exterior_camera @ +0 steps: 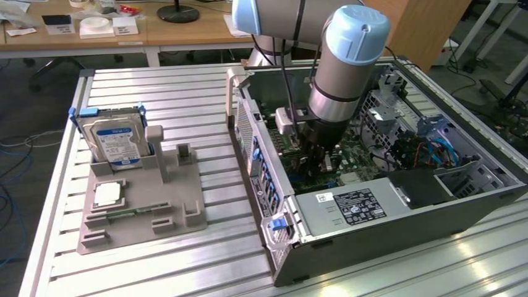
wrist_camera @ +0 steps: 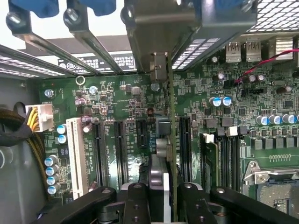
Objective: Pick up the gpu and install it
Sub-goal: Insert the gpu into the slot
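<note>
While the pincer (wrist_camera: 163, 198) pinches the gpu (wrist_camera: 171, 121) edge-on, the card stands over the motherboard (wrist_camera: 117, 98) slots inside the open computer case (exterior_camera: 371, 244).

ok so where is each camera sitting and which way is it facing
exterior view: off the arm, raised beside the slatted metal table, looking down into the open grey computer case; the silver-and-blue arm reaches into it.
wrist view: on the wrist, inside the case, facing the green motherboard; the black gripper is shut on the thin green-edged gpu card.
shared: both see the case interior, the motherboard and the gripper.
</note>
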Controlling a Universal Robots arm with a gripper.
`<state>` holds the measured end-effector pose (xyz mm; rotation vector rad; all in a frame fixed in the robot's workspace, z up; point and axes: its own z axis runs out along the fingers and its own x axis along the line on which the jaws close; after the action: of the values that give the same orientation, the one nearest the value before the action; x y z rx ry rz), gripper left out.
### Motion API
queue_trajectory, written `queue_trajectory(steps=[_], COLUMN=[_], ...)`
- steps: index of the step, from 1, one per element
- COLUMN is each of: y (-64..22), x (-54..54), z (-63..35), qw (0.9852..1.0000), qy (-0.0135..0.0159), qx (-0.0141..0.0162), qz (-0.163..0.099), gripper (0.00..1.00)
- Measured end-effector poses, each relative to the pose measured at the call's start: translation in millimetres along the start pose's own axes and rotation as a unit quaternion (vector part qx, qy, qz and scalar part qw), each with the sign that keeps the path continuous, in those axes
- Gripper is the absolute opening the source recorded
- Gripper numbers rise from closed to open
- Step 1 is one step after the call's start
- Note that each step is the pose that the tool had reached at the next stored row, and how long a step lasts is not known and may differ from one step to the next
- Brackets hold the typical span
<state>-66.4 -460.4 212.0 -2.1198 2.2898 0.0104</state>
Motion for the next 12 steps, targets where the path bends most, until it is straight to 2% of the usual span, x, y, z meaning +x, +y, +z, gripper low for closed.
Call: queue_trajectory(steps=[12], y=[0.0], x=[0.1], z=[-0.8], qw=[1.0000], qy=[0.0003], qx=[-0.0001], qz=[0.000], gripper=[0.28])
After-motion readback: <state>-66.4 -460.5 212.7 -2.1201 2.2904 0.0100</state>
